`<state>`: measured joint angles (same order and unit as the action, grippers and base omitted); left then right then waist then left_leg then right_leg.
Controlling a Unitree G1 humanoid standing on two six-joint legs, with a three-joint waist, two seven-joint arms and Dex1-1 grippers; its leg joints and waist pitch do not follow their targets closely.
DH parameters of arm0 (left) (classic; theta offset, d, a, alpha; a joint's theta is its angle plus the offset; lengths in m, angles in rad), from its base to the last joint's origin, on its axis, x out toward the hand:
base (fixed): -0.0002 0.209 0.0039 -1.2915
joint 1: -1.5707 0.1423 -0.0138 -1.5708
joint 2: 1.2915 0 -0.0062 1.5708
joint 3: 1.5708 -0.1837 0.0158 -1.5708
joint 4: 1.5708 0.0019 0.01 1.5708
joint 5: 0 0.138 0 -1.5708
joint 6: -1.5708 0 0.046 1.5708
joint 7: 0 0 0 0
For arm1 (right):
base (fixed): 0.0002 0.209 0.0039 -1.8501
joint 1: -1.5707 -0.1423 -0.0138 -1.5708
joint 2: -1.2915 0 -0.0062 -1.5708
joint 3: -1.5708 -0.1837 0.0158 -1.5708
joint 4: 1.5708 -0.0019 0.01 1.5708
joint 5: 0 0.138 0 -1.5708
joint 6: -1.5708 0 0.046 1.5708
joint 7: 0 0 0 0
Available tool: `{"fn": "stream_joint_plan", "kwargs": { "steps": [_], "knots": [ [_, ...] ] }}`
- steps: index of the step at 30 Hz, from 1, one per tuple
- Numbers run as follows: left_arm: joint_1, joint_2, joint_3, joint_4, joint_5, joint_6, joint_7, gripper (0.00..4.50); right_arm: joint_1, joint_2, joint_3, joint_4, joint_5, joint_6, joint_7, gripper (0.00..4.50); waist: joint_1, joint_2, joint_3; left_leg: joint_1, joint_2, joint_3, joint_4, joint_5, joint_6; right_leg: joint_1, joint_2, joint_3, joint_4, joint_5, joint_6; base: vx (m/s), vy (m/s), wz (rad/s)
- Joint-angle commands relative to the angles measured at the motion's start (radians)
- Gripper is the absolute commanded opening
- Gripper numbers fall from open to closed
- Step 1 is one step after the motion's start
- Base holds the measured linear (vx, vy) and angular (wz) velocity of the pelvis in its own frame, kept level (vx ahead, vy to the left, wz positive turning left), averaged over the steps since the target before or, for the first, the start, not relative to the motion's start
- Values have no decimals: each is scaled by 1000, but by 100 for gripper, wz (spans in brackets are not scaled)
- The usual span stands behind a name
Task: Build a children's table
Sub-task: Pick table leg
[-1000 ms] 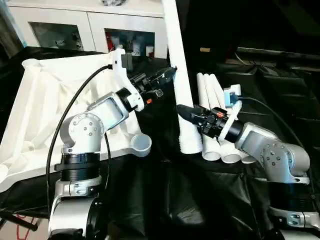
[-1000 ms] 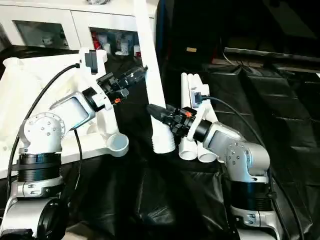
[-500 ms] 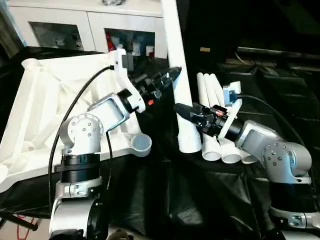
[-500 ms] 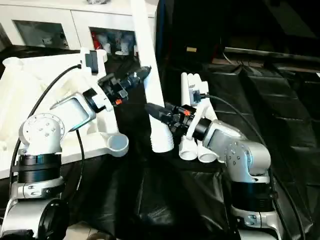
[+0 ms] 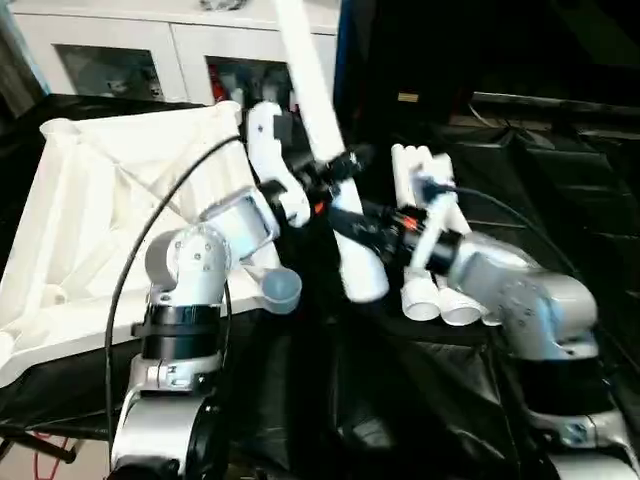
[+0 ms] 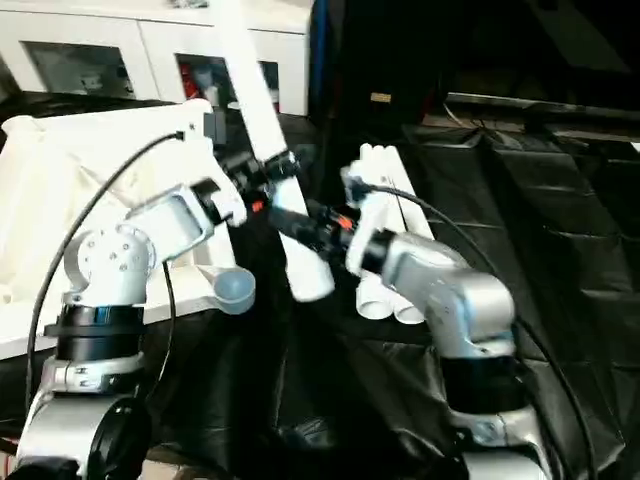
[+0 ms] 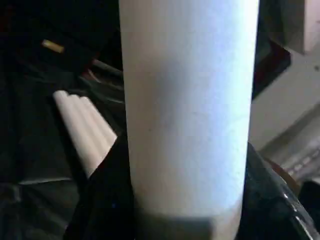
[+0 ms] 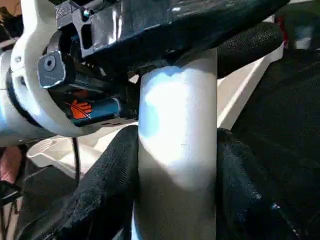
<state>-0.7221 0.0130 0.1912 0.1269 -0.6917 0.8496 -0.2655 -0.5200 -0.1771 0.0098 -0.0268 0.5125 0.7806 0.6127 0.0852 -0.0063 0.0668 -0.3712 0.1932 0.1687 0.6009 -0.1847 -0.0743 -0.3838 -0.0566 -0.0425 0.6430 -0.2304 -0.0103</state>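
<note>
No legible text or labels

forearms: silver, rounded housings with small screws
wrists: white brackets, orange markings
cables: black, looping along each arm
left tool [image 5: 335, 170]: black fingers
right tool [image 5: 365, 222]: black fingers

Tabletop [image 5: 90, 230] lies left, spare legs [image 5: 430, 240] right, held leg [image 5: 330, 150] slants between them, cabinet [image 5: 150, 50] behind.
</note>
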Motion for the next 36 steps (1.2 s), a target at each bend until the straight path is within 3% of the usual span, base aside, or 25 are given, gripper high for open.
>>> {"fn": "stream_joint_plan", "kwargs": {
  "steps": [1, 7, 8, 9, 12, 18, 21, 26, 29, 32, 33, 36],
  "knots": [
    [-15, -9, -1, 13, 36, -8, 57, 192, -29, 15, 27, 9, -33, -24, -35, 182, -2, 8, -75, 9, 25, -8, -62, -82, -19, 56, -67, 46, -79, 32, -203, 0, 0, 0],
    [-10, -6, -12, 5, 39, -24, 40, 190, -52, 34, 47, 42, -57, -45, -49, 182, 0, 8, -75, 9, 26, -9, -62, -72, -19, 57, -67, 46, -75, 68, -205, 0, 0, 0],
    [-10, -5, -13, 6, 40, -30, 38, 190, -55, 35, 50, 46, -59, -49, -50, 238, 0, 7, -76, 8, 26, -9, -62, -68, -16, 57, -67, 46, -74, 75, -206, 0, 0, 0],
    [-10, -2, -15, 6, 39, -32, 30, 190, -57, 37, 47, 49, -54, -43, -48, 238, 1, 7, -76, 8, 26, -9, -62, -66, -16, 58, -68, 45, -74, 77, -206, 0, 0, 0],
    [-3, 37, -52, -7, 47, -44, -57, 190, -65, 37, 24, 57, -17, -11, -26, 259, 1, 8, -76, 10, 26, -9, -63, -64, -12, 56, -67, 45, -75, 76, -201, 0, 0, 0],
    [13, 144, -142, -36, 54, -57, -279, 189, -30, -77, 33, -26, 85, 91, 153, 308, 5, 8, -77, 10, 27, -7, -62, -57, -6, 60, -66, 46, -69, 104, -200, 0, 0, 0],
    [9, 215, -184, -38, 36, -69, -448, 189, -1, -164, 56, -81, 134, 135, 272, 310, 4, 10, -76, 9, 26, -7, -61, -60, -2, 60, -67, 46, -70, 94, -208, 0, 0, 0],
    [-7, 259, -191, -41, -18, -66, -611, 189, 21, -235, 91, -128, 167, 159, 362, 310, 4, 8, -75, 11, 26, -6, -61, -78, -2, 59, -69, 45, -73, 48, -223, 0, 0, 0],
    [-10, 251, -170, -58, -70, -53, -664, 189, 21, -245, 105, -127, 163, 161, 371, 310, 3, 7, -74, 11, 27, -4, -61, -98, -7, 57, -70, 46, -75, 10, -237, 0, 0, 0],
    [-13, 230, -142, -76, -128, -28, -679, 189, 18, -240, 116, -122, 158, 163, 368, 310, 4, 10, -75, 10, 29, -6, -61, -89, -10, 57, -70, 45, -72, 32, -249, 0, 0, 0],
    [-13, 227, -138, -79, -138, -24, -683, 189, 17, -238, 119, -121, 156, 163, 367, 284, 4, 8, -76, 10, 27, -5, -59, -85, -9, 58, -69, 45, -71, 40, -252, 0, 0, 0],
    [-11, 215, -136, -85, -154, -22, -694, 189, 15, -232, 128, -108, 148, 158, 362, 262, 4, 6, -76, 10, 26, -5, -59, -84, -2, 58, -68, 45, -71, 43, -248, 0, 0, 0]
  ]
}}
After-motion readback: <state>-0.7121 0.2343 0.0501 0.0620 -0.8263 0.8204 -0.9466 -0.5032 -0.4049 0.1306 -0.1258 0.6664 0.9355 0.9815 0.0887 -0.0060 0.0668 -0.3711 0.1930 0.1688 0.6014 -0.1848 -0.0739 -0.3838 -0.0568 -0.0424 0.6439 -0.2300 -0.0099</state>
